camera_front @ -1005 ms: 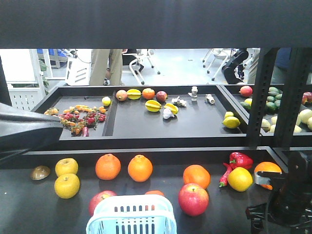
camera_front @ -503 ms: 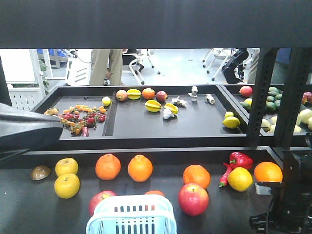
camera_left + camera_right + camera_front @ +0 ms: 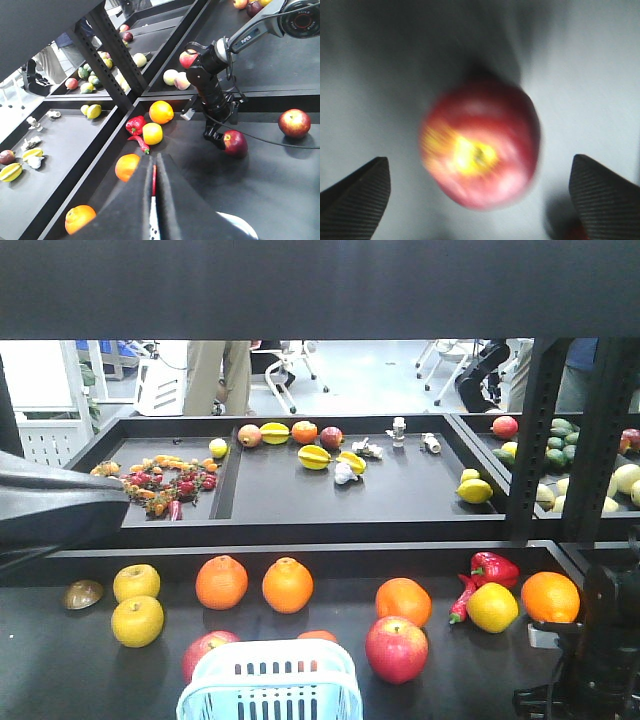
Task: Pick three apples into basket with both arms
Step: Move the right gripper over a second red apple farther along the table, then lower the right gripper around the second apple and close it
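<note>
One apple centred between spread jaws, right gripper.

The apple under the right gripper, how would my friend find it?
On the dark table, follow the black right arm down to its open gripper. The apple lies right beneath it, dark red with a yellow patch. The other apple nearby has no gripper over it.

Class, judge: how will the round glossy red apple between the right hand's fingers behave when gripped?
The round glossy red apple looks rigid, so probably won't deform. Its shiny skin might slip. Being round, it could roll if nudged.
</note>
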`<state>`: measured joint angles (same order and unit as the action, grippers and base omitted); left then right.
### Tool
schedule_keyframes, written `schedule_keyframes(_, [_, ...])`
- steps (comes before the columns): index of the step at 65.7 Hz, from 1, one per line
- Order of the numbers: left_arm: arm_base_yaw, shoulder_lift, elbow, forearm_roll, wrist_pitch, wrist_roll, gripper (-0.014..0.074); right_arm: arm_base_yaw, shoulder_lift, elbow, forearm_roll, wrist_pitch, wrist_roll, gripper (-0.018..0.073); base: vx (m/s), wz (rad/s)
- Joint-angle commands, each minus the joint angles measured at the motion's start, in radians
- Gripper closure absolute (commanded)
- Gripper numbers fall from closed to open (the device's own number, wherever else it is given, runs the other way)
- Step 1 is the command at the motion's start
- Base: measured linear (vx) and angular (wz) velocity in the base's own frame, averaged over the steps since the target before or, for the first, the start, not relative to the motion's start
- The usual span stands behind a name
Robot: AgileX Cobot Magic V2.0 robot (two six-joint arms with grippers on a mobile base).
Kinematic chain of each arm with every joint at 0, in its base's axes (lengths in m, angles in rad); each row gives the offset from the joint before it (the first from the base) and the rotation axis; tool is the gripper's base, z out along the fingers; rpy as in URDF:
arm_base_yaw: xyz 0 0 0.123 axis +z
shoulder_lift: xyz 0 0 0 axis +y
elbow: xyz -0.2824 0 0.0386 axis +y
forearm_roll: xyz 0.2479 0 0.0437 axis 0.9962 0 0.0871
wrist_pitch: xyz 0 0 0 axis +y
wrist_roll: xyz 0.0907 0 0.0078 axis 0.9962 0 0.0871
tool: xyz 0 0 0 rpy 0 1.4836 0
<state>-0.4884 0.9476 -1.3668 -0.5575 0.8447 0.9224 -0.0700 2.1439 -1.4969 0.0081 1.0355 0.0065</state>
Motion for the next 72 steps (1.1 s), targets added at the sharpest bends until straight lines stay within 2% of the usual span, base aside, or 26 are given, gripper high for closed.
schedule_keyframes(1, [-0.005, -0.007, -0.027, -0.031, -0.06, -0.01, 0.0604, -0.004, -0.045, -0.027, 0.007, -0.004, -0.019, -0.0138, 0.0, 0.0])
schedule_keyframes(36, [-0.005, -0.007, -0.027, -0.031, -0.06, -0.01, 0.0604, -0.004, -0.015, -0.051, -0.008, -0.028, -0.019, -0.0126, 0.0, 0.0])
schedule_keyframes(51, [-0.005, -0.007, -0.027, -0.031, -0.061, -0.01, 0.0604, -0.004, 0.022, -0.097, -0.008, 0.043, -0.018, -0.0122, 0.0, 0.0])
schedule_keyframes(72, [-0.005, -0.007, -0.027, -0.031, -0.061, -0.01, 0.0604, -0.004, 0.034, -0.097, -0.008, 0.057, -0.016, -0.0115, 0.0, 0.0])
